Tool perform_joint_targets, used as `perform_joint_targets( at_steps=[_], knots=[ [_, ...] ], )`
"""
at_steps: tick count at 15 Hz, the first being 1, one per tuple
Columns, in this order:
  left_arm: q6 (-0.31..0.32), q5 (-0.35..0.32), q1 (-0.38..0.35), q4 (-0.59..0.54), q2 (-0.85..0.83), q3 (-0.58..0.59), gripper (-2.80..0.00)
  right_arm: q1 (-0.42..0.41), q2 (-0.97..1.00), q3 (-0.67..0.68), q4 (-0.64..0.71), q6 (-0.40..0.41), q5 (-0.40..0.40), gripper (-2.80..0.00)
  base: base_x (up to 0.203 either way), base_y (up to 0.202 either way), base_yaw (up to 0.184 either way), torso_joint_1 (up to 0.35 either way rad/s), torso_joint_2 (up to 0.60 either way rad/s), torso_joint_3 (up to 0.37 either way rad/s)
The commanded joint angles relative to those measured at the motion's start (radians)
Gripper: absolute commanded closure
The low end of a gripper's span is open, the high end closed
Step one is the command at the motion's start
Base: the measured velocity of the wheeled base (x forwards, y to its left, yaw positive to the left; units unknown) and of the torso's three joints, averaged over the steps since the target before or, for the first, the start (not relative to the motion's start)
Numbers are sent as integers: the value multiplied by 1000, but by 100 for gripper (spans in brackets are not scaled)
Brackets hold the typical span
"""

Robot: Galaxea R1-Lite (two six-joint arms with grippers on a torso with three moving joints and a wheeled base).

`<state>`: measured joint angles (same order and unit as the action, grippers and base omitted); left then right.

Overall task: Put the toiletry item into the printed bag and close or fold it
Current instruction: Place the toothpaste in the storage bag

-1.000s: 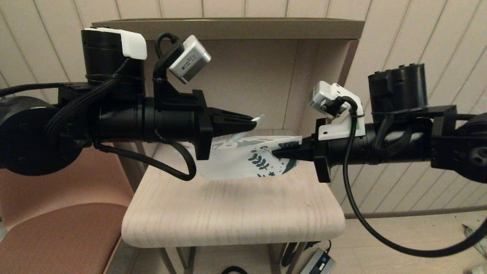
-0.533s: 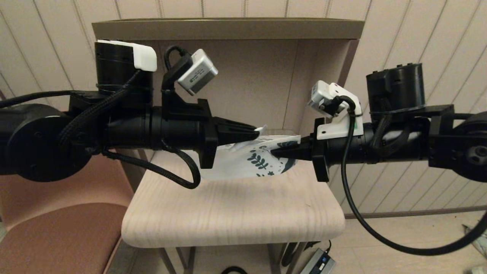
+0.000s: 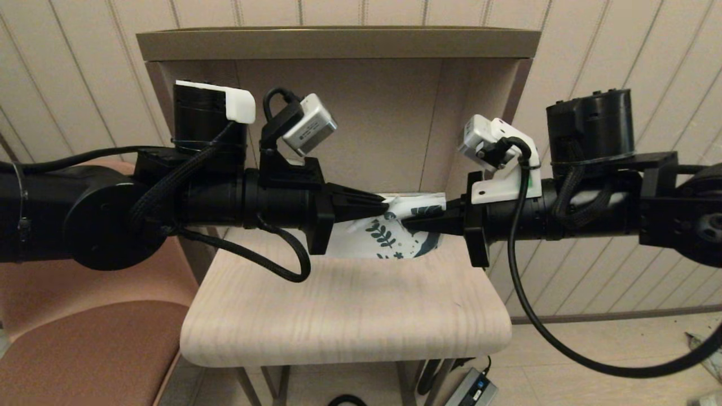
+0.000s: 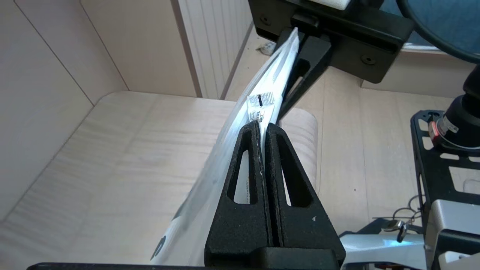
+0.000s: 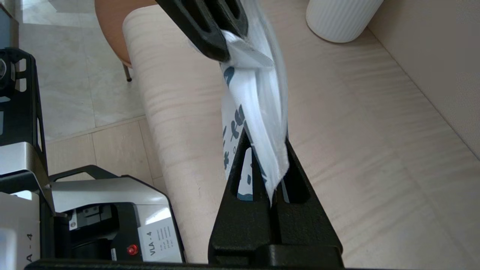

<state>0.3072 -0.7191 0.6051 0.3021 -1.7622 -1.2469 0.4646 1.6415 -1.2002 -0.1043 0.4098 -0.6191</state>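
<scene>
The printed bag [image 3: 395,238], white with dark teal leaves, hangs above the wooden table [image 3: 344,304], stretched between both grippers. My left gripper [image 3: 383,206] is shut on the bag's top edge; in the left wrist view its jaws pinch the white strip [image 4: 262,125] of the bag [image 4: 272,75]. Opposite it, my right gripper [image 3: 405,224] is shut on the bag's printed end, and the right wrist view shows the bunched bag [image 5: 255,93] running into the right gripper's closed jaws [image 5: 265,135]. The two sets of tips are close together. The toiletry item is not visible in any view.
A ribbed white mug [image 5: 339,18] stands at the back of the table near the alcove wall [image 3: 372,113]. A brown chair seat [image 3: 84,338] sits to the left. A power adapter [image 3: 471,389] lies on the floor below the table's front edge.
My left arm has moved right, toward the right gripper, with the bag's edge still in it, so the bag between the grippers is shorter and more bunched. The right arm has barely moved.
</scene>
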Motion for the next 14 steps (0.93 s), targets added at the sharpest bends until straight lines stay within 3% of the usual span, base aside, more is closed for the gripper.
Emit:
perform_joint_targets(
  at_steps=[1, 6, 8, 12, 13, 14],
  knots=[
    [1, -5, 0, 0, 1, -6, 0, 2, 0, 1, -2, 3, -5, 0, 0, 0, 0, 0, 0, 0],
    [28, -3, -8, -11, 62, -26, 0, 6, -2, 14, -2, 3, -7, 0, 0, 0, 0, 0, 0, 0],
    [146, -3, -19, -34, 69, -37, 0, 6, -2, 14, 0, 3, -7, 0, 0, 0, 0, 0, 0, 0],
    [400, -5, -21, -340, 72, -137, 0, 6, 1, 14, 0, 3, -16, 0, 0, 0, 0, 0, 0, 0],
    [451, -4, -20, -374, 67, -145, 0, 6, 3, 13, 0, 3, -17, 0, 0, 0, 0, 0, 0, 0],
    [458, -4, -21, -378, 63, -143, 0, 6, 3, 13, 0, 3, -16, 0, 0, 0, 0, 0, 0, 0]
  ],
)
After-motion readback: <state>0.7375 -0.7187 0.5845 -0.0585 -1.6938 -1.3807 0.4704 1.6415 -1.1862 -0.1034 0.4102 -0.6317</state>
